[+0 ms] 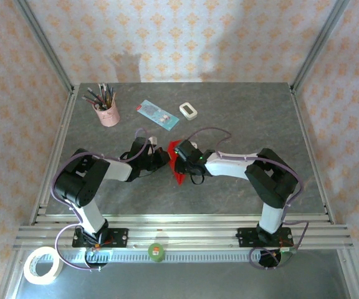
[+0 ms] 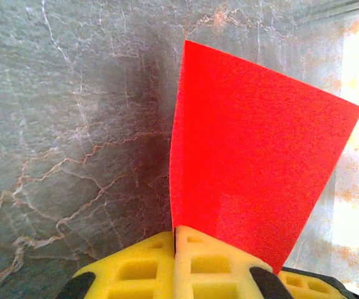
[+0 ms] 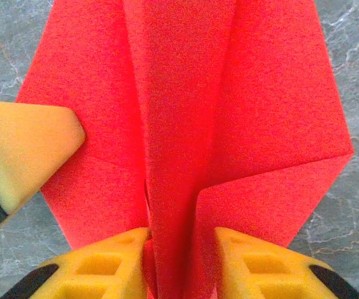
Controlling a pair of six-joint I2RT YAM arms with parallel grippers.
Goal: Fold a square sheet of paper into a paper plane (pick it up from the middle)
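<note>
The red paper plane (image 1: 179, 176), a folded sheet with a raised centre ridge, is held above the grey table (image 1: 248, 118) at its middle, between both arms. In the left wrist view my left gripper (image 2: 175, 240) has its yellow pads pressed together on one edge of a flat red flap (image 2: 248, 156). My right gripper (image 3: 181, 249) has its pads on either side of the centre ridge (image 3: 186, 93), and paper fills the gap between them. A yellow fingertip (image 3: 23, 143) of the left gripper touches the plane's left wing. The grippers (image 1: 167, 157) (image 1: 179, 154) nearly touch.
At the back left stands a pink cup of pens (image 1: 106, 112). A light blue card (image 1: 156, 114) and a small white block (image 1: 188, 111) lie behind the grippers. A tape roll (image 1: 43, 265) sits off the table's near left corner. Metal frame posts mark the back corners.
</note>
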